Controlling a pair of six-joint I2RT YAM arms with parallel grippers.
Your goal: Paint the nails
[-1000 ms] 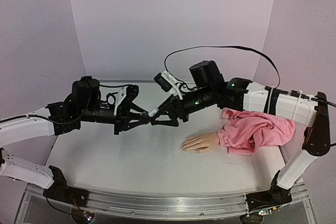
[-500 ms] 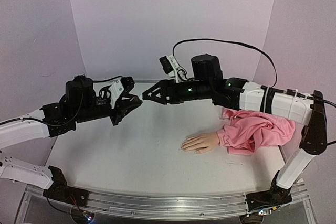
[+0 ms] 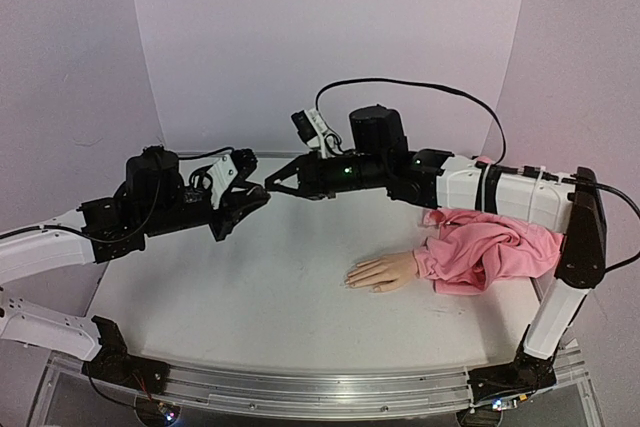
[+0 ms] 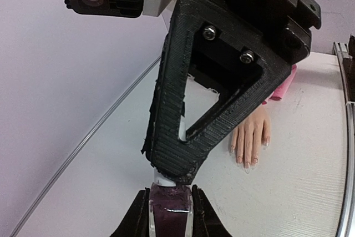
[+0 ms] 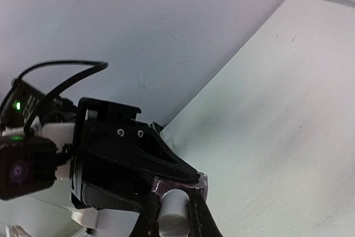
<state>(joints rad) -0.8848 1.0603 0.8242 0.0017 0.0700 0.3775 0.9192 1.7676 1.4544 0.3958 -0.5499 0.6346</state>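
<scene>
My left gripper [image 4: 170, 195] is shut on a small glass bottle of dark purple polish [image 4: 170, 212], held above the table at the back left. My right gripper [image 5: 173, 203] is shut on the bottle's white cap [image 5: 175, 213]. In the top view the two grippers meet tip to tip, left gripper [image 3: 253, 196] against right gripper [image 3: 272, 187]. The flesh-coloured mannequin hand [image 3: 385, 271] lies palm down to the right, fingers pointing left. Its pale nails [image 4: 247, 162] show in the left wrist view. Both grippers are well away from the hand.
A pink fabric sleeve [image 3: 492, 247] lies bunched at the hand's wrist, under the right arm. Lilac walls [image 3: 330, 37] enclose the white table [image 3: 250, 307] at the back and sides. A black cable [image 3: 420, 87] arcs above the right arm.
The grippers rose from the table's middle toward the back left. The right gripper, open half a second ago, has since moved left onto the cap and shut on it.
</scene>
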